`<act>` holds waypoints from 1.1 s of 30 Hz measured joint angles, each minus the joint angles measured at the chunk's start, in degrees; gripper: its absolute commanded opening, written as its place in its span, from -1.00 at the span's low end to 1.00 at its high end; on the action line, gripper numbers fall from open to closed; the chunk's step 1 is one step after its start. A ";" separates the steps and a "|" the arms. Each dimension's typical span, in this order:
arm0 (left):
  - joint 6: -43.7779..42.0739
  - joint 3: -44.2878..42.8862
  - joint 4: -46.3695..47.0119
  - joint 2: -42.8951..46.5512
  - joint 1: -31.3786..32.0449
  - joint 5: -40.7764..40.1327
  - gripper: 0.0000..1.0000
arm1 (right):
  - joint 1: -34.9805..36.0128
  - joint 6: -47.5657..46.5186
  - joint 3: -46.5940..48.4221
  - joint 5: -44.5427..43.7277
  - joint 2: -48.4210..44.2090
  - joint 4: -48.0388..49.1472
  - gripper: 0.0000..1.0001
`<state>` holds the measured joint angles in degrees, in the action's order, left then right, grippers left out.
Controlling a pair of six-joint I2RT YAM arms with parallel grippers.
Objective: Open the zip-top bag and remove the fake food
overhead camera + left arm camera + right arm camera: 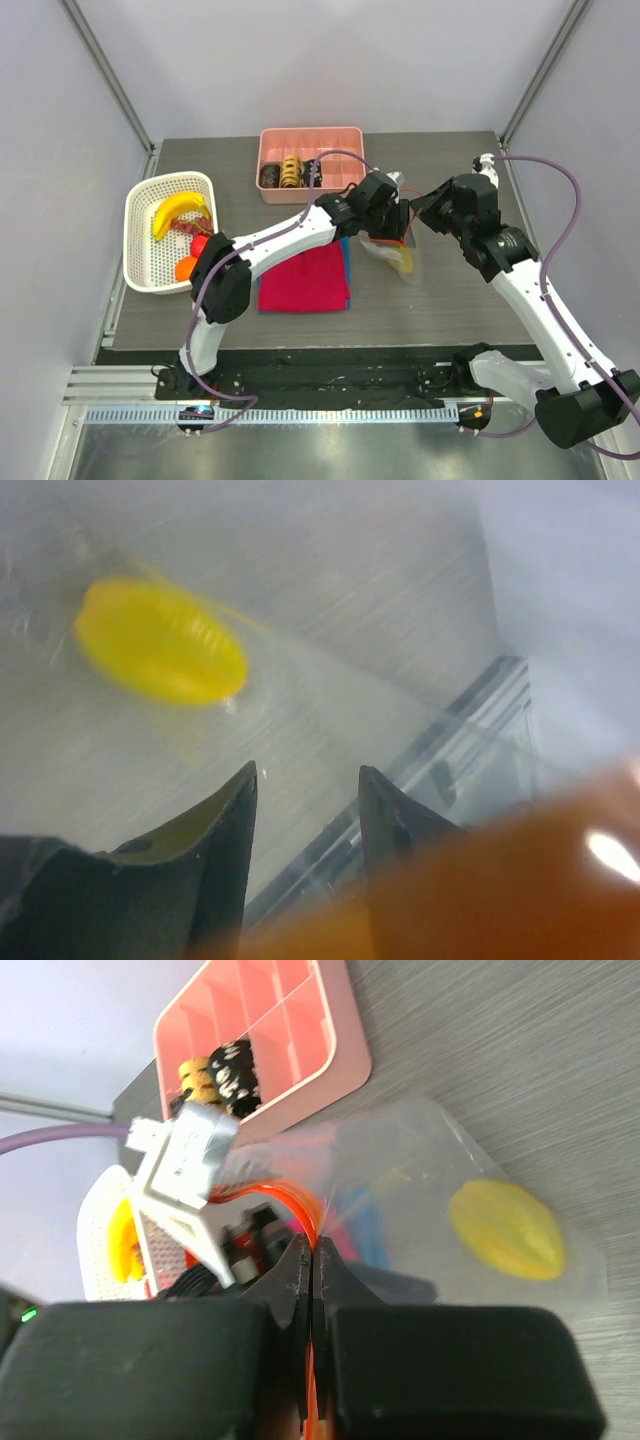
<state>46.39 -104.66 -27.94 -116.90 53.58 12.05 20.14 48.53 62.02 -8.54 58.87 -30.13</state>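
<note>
Right jaws tight on zip-top bag [420,1155]

My left arm [290,235] and right arm [545,310] are white shells with black joint housings, and their black bases sit at 6 o'clock in the overhead view. A left purple cable [340,152] loops off toward 12 o'clock. A right purple cable [577,195] arcs at 3 o'clock. My left pincer [305,775] has dark, curved fingers tapering to thin tips. My right pincer [312,1250] has blocky matte-black fingers with rounded corners.
</note>
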 measured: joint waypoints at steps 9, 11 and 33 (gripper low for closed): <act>1.44 6.97 2.12 -0.92 -0.61 1.38 0.18 | 0.00 3.78 -4.37 8.85 -0.39 4.63 -0.98; 1.22 9.14 1.38 -0.92 -0.61 1.46 0.23 | 0.00 3.93 -6.32 10.05 -0.52 5.33 -0.97; 5.33 11.06 5.62 -6.97 0.13 1.90 0.36 | 0.00 4.52 -11.43 13.25 -5.05 1.36 -0.97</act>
<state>51.72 -93.60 -22.33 -123.87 53.71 13.96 20.14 53.06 50.59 4.71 53.82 -28.77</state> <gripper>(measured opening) 0.748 0.026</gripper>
